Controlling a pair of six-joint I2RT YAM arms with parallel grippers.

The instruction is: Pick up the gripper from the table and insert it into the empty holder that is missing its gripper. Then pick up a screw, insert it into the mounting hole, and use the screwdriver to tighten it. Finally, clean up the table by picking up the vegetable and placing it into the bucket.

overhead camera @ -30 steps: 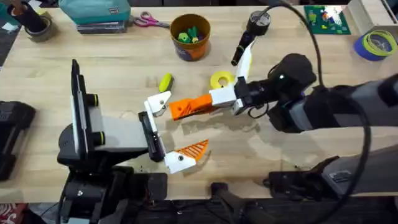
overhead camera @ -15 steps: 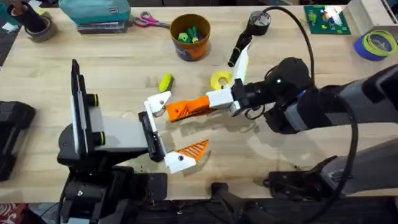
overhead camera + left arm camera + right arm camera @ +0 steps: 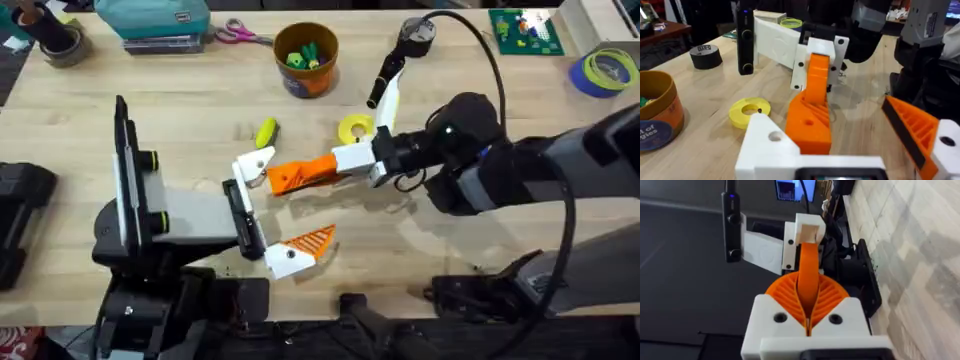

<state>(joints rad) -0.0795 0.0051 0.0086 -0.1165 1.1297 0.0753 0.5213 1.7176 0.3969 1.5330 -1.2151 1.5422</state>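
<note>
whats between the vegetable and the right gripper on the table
In the overhead view, a flat yellow ring lies between the vegetable and the right gripper.

Workshop: wooden bench [image 3: 200, 130], tape rolls [image 3: 605, 70], scissors [image 3: 240, 35].

Matt orange ribbed plastic gripper [image 3: 303, 173]; smooth white plastic holder [image 3: 254, 167]; pale wood-grain table [image 3: 180, 120].

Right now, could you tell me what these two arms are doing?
The right hand, shut on the orange gripper, holds it against the white holder on the left hand, which sits open and has one orange pad fitted. The vegetable lies on the table and the bucket stands behind it.
</note>
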